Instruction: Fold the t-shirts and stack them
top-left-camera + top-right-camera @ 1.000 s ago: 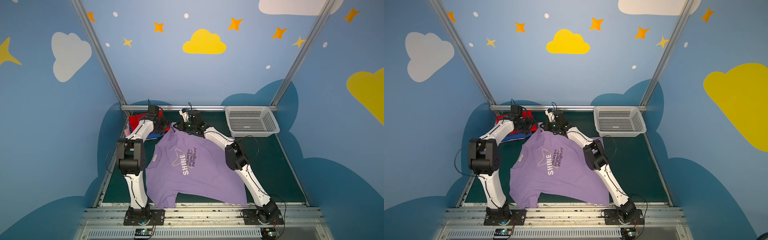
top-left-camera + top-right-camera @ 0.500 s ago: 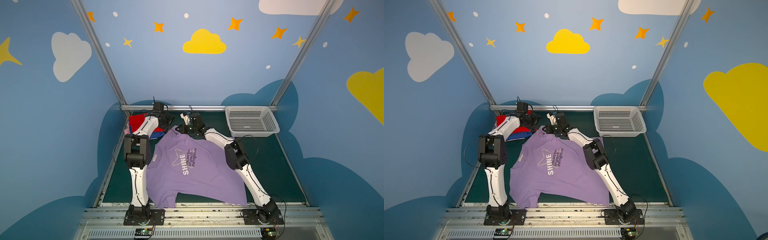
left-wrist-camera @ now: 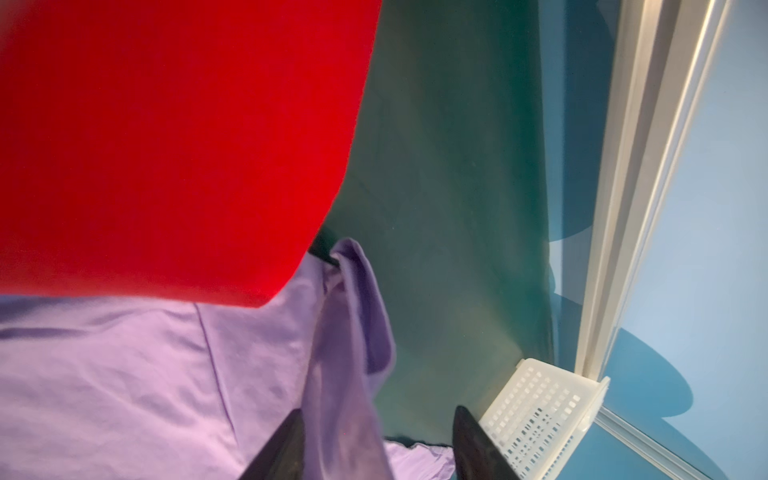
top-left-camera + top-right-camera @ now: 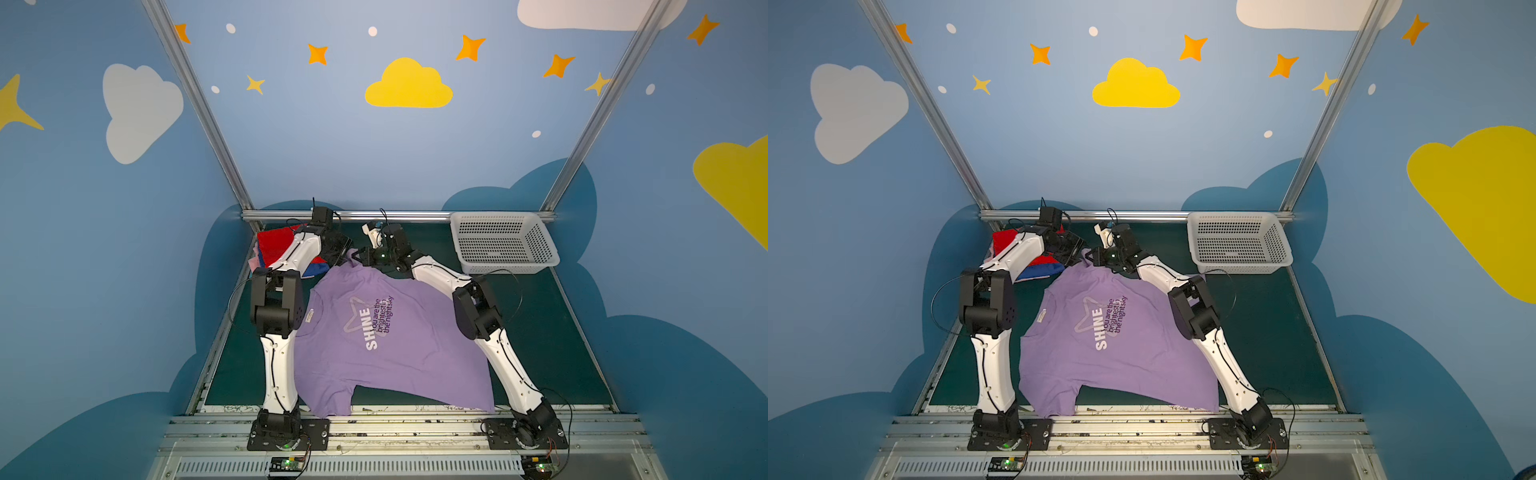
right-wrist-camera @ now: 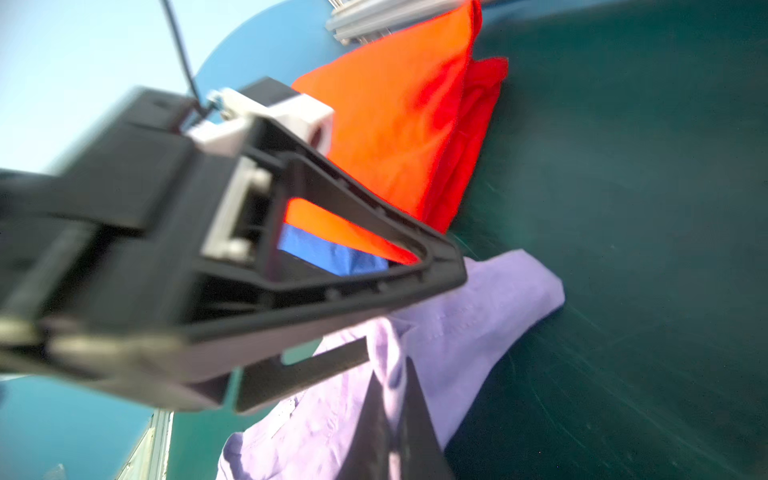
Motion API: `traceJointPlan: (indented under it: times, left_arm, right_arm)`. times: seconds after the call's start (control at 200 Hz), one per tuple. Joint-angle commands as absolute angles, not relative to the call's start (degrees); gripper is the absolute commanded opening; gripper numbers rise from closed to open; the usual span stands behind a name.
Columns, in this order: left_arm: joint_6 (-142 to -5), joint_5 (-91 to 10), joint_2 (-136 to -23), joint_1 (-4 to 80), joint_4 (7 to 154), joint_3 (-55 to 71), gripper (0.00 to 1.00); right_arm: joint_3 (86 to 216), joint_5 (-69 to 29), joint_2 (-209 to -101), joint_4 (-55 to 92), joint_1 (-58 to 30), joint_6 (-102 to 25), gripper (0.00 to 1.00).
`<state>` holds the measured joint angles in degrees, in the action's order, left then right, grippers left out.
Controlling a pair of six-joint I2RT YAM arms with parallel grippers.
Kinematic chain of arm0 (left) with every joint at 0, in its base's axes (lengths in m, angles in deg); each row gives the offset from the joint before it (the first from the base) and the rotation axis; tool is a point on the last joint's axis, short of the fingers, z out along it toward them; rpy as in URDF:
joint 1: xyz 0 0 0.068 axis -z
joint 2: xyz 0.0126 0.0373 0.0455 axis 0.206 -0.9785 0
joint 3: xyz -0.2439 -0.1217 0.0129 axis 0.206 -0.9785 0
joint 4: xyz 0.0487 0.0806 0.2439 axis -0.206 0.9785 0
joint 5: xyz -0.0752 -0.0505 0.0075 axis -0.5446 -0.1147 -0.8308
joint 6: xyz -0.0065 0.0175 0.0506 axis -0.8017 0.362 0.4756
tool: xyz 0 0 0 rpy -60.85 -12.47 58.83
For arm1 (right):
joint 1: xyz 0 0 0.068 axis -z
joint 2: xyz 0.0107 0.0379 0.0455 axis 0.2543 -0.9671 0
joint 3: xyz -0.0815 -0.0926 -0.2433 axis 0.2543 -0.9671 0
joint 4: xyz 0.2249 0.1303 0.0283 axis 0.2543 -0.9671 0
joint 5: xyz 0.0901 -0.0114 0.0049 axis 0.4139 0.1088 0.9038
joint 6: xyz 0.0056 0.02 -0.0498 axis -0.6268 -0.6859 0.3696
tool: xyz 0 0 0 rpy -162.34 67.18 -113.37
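Observation:
A lavender t-shirt [image 4: 395, 340] [image 4: 1121, 345] with a white SHINE print lies spread on the green mat. My right gripper [image 4: 360, 257] [image 5: 392, 374] is shut on its far corner fold, and cloth [image 5: 457, 332] bulges out past the tips. My left gripper [image 4: 343, 257] [image 3: 377, 411] is right beside it. Its jaws stand apart around a raised ridge of the same lavender cloth [image 3: 353, 332], which lies against one finger. Folded red [image 4: 274, 245] [image 3: 166, 145], royal blue [image 4: 316, 270] [image 5: 328, 253] and pink [image 4: 253, 264] t-shirts are stacked at the far left.
A white perforated basket [image 4: 540, 245] [image 4: 1277, 245] [image 3: 540, 411] sits at the far right corner against the metal back rail [image 4: 415, 216]. Bare green mat [image 4: 540, 332] lies right of the lavender shirt. Blue walls close in three sides.
My left arm has swung from over the red stack towards the right gripper, and its jaws have narrowed around the lavender fold. The right gripper kept its hold in place.

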<state>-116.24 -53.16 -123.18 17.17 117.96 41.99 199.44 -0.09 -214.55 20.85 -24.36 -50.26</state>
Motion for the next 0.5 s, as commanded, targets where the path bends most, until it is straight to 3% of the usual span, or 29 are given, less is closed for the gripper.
traceJointPlan:
  times: [0.0,0.185,0.24,0.381,0.436,0.496]
  left_arm:
    - [-117.21,-53.66,-125.22,17.10,119.28,42.99,0.50]
    - [-118.28,-54.60,-126.75,17.34,118.88,45.89,0.19]
    - [-118.39,-54.50,-127.15,17.57,119.34,46.76,0.04]
    - [-117.75,-53.67,-127.12,17.78,120.42,47.83,0.04]
    - [-117.28,-53.10,-126.87,17.87,121.05,47.95,0.04]
    - [-116.61,-52.62,-126.60,17.93,121.76,48.09,0.04]
  right_arm:
    - [197.41,-1.30,-210.43,23.98,-24.29,-49.26,0.00]
    - [196.84,-0.82,-210.49,24.29,-24.37,-49.35,0.00]
    - [196.60,-0.82,-210.45,24.39,-24.38,-49.35,0.00]
    - [195.17,-1.13,-209.59,24.17,-24.27,-49.26,0.00]
    - [194.34,-1.27,-208.56,22.98,-23.84,-49.71,0.30]
    - [192.58,-1.17,-206.14,21.16,-22.98,-50.01,0.45]
